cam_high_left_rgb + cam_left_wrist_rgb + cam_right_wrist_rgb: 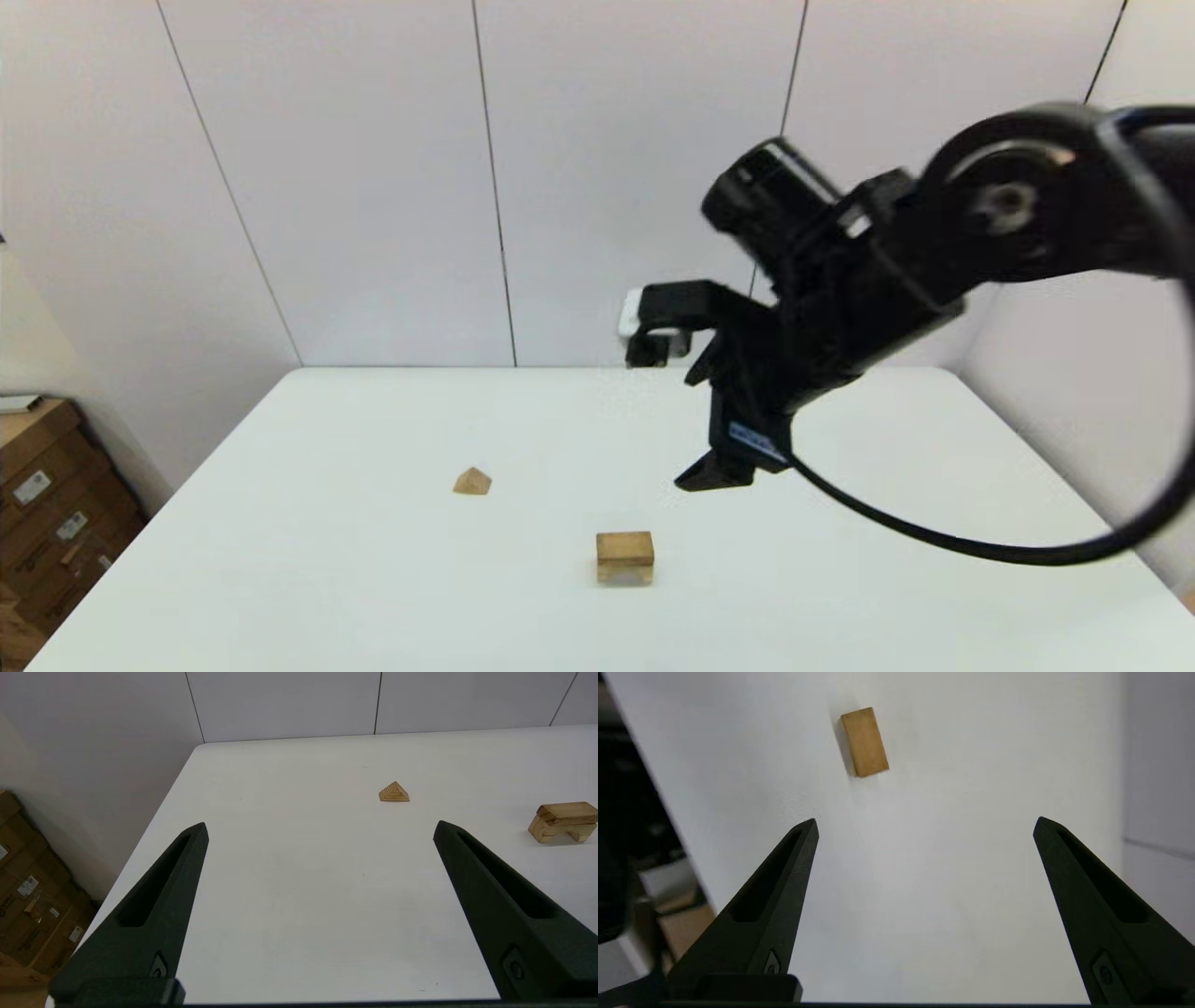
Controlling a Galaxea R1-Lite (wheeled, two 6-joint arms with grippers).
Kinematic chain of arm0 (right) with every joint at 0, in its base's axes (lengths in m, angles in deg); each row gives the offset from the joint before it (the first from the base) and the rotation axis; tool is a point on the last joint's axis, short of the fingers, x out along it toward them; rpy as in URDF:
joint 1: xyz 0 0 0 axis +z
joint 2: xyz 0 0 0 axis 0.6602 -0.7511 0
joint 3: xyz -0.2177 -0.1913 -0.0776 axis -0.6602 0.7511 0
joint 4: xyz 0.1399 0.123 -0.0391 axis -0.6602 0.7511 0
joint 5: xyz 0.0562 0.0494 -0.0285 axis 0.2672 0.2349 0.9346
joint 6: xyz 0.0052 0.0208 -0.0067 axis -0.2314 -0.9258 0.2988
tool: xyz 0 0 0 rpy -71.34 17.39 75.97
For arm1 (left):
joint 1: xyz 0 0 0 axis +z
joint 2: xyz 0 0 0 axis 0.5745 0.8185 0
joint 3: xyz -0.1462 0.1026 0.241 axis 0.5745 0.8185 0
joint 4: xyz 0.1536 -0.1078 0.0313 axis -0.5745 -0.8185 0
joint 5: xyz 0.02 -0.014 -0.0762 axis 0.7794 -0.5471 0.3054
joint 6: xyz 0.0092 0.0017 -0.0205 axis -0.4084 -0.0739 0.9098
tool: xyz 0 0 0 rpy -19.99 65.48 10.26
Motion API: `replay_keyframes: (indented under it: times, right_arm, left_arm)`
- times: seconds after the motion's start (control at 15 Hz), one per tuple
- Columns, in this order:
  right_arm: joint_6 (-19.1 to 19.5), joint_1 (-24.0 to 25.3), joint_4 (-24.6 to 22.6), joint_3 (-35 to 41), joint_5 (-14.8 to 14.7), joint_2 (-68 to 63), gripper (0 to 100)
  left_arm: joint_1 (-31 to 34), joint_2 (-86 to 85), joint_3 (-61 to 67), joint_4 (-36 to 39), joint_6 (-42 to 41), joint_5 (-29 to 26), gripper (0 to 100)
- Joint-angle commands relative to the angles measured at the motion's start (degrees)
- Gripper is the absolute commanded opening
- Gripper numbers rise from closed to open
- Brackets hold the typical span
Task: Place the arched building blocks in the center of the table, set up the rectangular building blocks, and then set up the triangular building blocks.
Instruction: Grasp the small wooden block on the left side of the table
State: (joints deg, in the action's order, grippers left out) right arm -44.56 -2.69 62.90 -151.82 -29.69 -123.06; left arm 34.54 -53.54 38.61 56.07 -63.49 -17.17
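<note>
Right claw (pixel 714 471) raised over counter (pixel 887 485), fingers apart, empty. Left claw (pixel 320 833) apart, idle. Rectangular block (pixel 864 742) atop arched block (pixel 556 830). Triangular block (pixel 472 482): likely light, rigid; pinch flat ends, sloped faces may slip.

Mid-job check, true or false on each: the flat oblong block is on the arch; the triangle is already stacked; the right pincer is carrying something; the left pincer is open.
1. The oblong block lies flat on top of the arched block. True.
2. The triangle block is stacked on top of them. False: it sits alone on the table, apart from the stack.
3. The right pincer is carrying a block. False: it is open and empty, raised above the table near the stack.
4. The left pincer is open with nothing between its fingers. True.
</note>
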Motion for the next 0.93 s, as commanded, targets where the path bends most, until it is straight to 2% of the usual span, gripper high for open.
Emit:
replay_keyframes:
  times: [0.07,0.27,0.4,0.67,0.93]
  right_arm:
    - [-5.31,-9.19,0.25,9.25,0.08,25.1,100]
    - [-5.75,-15.87,0.07,15.93,0.17,33.89,100]
    - [-8.21,-18.59,-0.19,20.23,0.08,38.46,100]
    - [-13.75,-25.62,-0.19,24.01,0.52,44.52,100]
    - [-16.12,-35.73,-0.37,28.94,0.79,51.64,100]
  left_arm:
    - [0.0,0.07,0.0,-0.03,0.0,0.0,100]
    - [0.0,0.07,0.0,-0.03,0.0,0.0,100]
    - [0.0,0.07,0.0,-0.03,0.0,0.0,100]
    - [0.0,0.07,0.0,-0.03,0.0,0.0,100]
    - [0.0,0.07,0.0,-0.03,0.0,0.0,100]
